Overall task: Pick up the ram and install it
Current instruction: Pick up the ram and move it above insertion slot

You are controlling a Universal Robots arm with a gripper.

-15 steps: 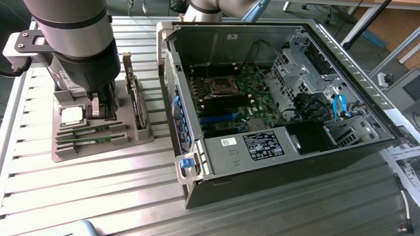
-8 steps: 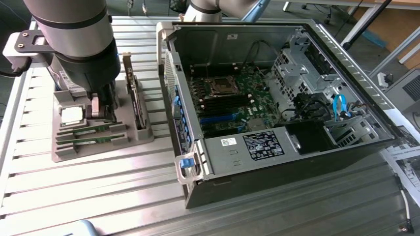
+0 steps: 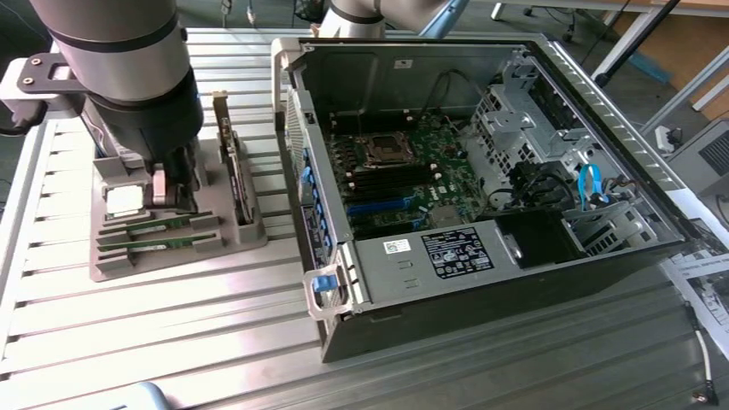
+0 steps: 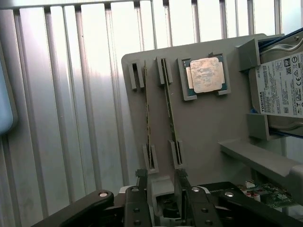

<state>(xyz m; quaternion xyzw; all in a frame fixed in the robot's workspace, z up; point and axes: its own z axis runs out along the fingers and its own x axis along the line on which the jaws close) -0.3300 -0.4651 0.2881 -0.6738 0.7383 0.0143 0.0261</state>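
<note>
Grpr (image 4: 161,176), jaws apart, by ram (image 4: 169,113)

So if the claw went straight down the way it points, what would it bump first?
Probably the ram standing on edge in the gray holder, the stick nearer the silver chip. The open claw hangs just over its end, though depth is hard to judge.

The arm (image 3: 114,43) is a thick silver-grey cylinder ringed by a black band, stepping down to a dark grey wrist body. A pale grey bracket (image 3: 34,77) with dark screw holes juts out on the exterior view's left. The gripper (image 4: 161,176) has black linkage bars studded with silver screw heads (image 4: 102,194) and slim dark fingers (image 4: 142,182).
</note>
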